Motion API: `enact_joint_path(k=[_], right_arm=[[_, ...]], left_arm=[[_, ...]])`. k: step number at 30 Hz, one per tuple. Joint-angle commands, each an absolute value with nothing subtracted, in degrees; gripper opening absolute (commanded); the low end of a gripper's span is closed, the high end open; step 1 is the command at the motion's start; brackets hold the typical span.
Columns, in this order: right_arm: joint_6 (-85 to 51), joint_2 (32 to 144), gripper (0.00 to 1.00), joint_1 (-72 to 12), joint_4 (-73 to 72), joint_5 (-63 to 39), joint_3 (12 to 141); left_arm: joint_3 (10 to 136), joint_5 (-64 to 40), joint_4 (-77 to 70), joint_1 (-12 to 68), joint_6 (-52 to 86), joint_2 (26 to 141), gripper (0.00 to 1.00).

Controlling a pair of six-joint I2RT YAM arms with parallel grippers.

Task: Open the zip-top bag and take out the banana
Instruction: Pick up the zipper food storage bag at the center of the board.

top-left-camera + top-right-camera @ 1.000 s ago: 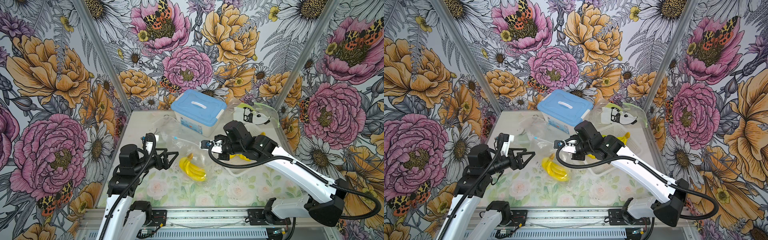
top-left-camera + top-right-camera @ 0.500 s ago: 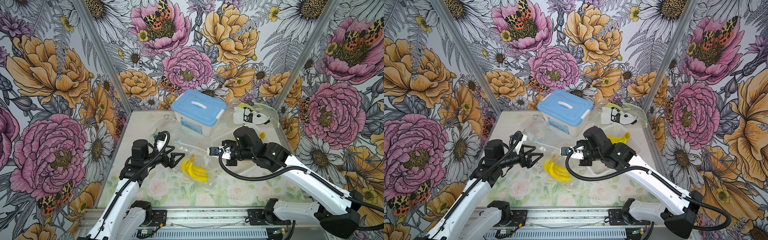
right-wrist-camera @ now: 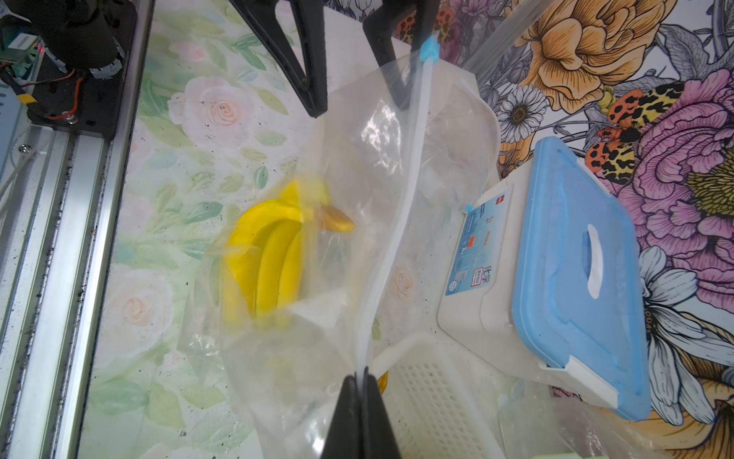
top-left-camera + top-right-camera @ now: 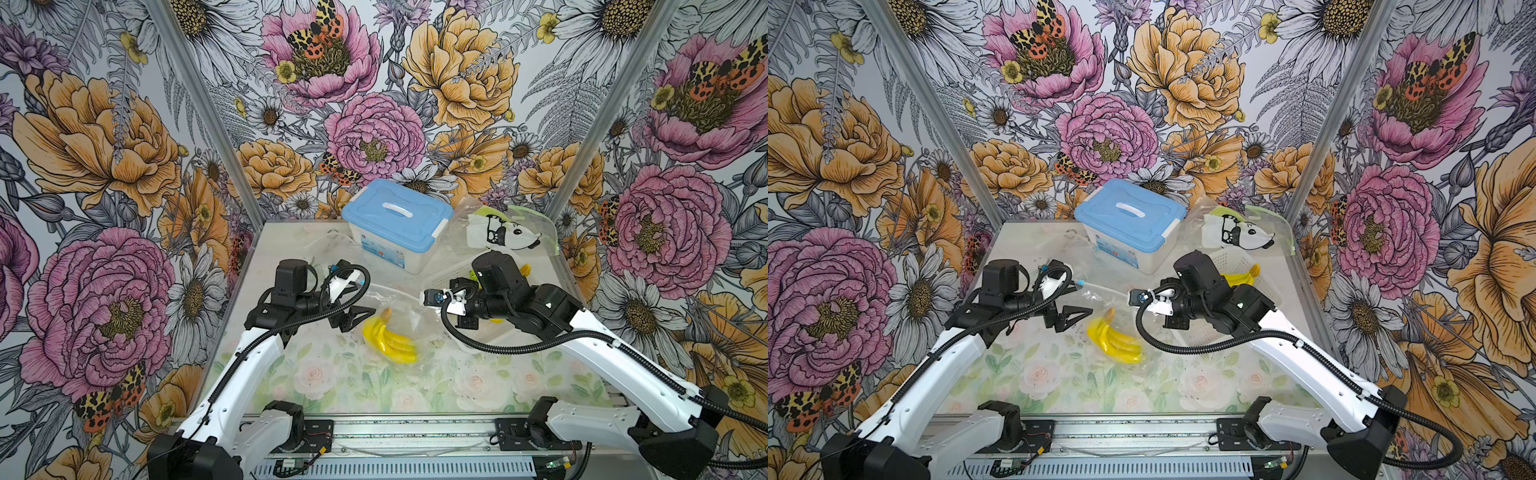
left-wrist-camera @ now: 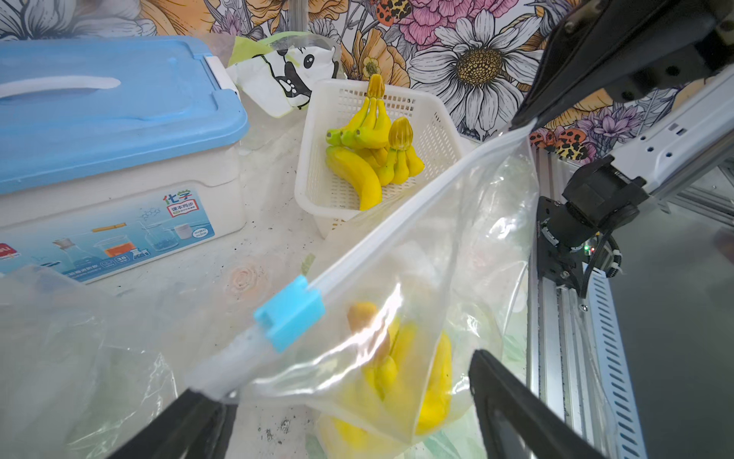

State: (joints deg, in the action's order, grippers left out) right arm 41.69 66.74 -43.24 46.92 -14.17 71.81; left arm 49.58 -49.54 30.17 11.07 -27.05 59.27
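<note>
Near edge of desk (image 4: 332,386): bare floral mat, both arms reaching in from the front rail.

Left tool (image 5: 337,373): jaws wide, nothing held. A second ago it hung over the left-centre of the desk, just beside the bag. It has since edged closer to the zip-top bag (image 5: 437,278) and now brackets the end carrying the blue slider (image 5: 290,312). One finger lies close to that end of the zip strip (image 5: 397,234); contact can't be told.

Banana (image 4: 388,338): yellow bunch, inside the bag, resting mid-desk between the two tools.

Right tool (image 3: 360,377): clamped shut on the strip's other end. It has drawn away to the right over the last second, so the strip now runs taut and lifted between the tools.

Reading: the strip looks sealed from the slider to the right tool. With the bag anchored and stretched, pinching the slider and dragging it along looks like the next job; the banana stays put until then.

Further back: white basket (image 5: 317,171) holding other bananas, then the blue-lidded box (image 4: 397,216), then a panda-print pouch (image 4: 503,232) against the wall.
</note>
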Motion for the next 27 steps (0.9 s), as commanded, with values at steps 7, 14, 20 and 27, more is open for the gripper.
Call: enact_joint_path(k=[7,14,20,27], right_arm=[[41.84,66.17,0.00,-42.45,46.14,-16.49,71.72],[41.70,66.26,0.00,-42.23,46.08,-16.51,71.64],[41.79,66.53,0.00,-40.89,46.12,-17.35,71.45],[41.53,67.83,0.00,-39.95,46.10,-18.48,71.68]], left_arm=[[55.08,-46.49,30.86,10.19,-31.21,61.03,0.86],[55.42,-47.44,32.09,10.44,-31.36,62.51,0.71],[54.67,-47.54,33.13,10.11,-31.55,61.49,0.60],[55.94,-48.72,33.14,9.98,-30.57,62.46,0.26]])
